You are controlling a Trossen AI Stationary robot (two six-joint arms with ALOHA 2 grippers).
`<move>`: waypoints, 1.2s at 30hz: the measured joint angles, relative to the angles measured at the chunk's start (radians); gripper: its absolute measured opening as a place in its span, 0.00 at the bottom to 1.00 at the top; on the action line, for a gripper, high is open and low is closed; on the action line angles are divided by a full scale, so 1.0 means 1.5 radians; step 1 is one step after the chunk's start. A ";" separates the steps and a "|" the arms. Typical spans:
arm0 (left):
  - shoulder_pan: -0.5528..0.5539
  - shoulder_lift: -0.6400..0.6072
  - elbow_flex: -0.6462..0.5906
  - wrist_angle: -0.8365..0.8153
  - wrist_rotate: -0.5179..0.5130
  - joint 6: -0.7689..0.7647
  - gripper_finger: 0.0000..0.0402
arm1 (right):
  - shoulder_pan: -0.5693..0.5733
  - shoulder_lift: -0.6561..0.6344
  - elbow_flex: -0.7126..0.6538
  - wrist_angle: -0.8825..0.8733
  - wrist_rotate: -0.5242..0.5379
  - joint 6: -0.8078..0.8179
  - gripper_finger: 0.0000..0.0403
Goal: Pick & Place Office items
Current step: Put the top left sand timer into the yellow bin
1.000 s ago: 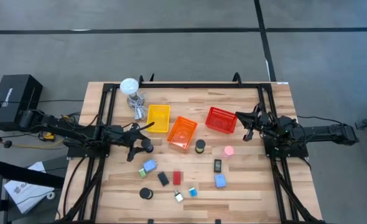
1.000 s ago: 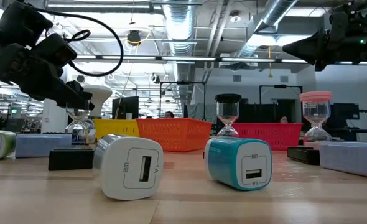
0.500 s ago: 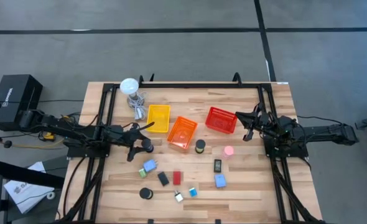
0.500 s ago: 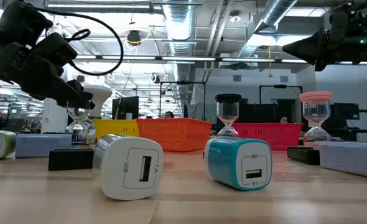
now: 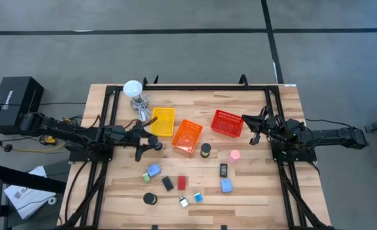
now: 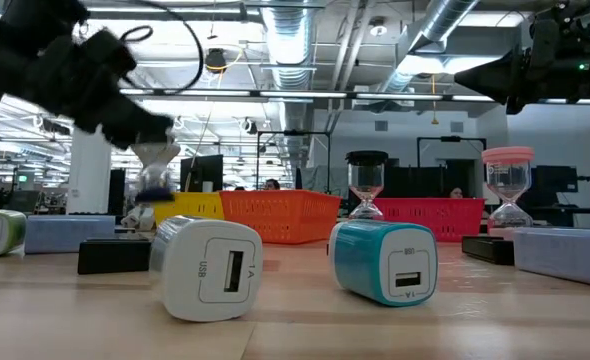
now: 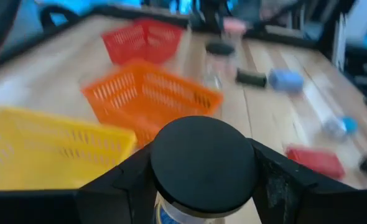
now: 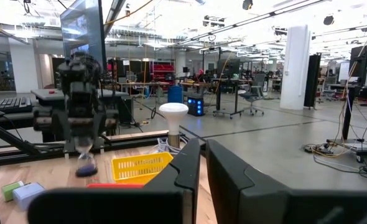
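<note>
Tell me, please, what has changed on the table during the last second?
The left gripper, shut on a black-capped hourglass, moved with it toward the yellow basket and now hangs higher in the low view. The right gripper beside the red basket and the other items stayed where they were.

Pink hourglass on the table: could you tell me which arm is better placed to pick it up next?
Probably the right. The right gripper hangs empty by the red basket, near the pink hourglass; the left gripper is farther off, shut on a black-topped hourglass.
</note>
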State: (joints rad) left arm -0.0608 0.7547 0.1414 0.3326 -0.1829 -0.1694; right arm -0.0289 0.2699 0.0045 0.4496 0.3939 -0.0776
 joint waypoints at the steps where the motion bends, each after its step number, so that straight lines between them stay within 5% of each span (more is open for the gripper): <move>1: 0.004 0.000 0.012 0.003 -0.008 0.000 0.49 | 0.000 0.000 0.000 0.000 0.000 0.000 0.05; 17: 0.188 0.023 0.082 0.022 -0.118 0.004 0.50 | 0.000 0.000 0.000 0.000 0.000 0.000 0.05; 28: 0.246 0.251 0.082 0.184 -0.122 -0.015 0.50 | 0.000 0.000 0.000 0.000 0.000 0.000 0.05; 36: 0.247 0.341 0.082 0.214 -0.152 -0.015 0.51 | 0.000 0.000 0.000 -0.001 0.000 0.000 0.05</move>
State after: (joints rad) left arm 0.3103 1.2670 0.2646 0.6531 -0.4117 -0.1923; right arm -0.0290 0.2699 0.0048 0.4481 0.3939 -0.0780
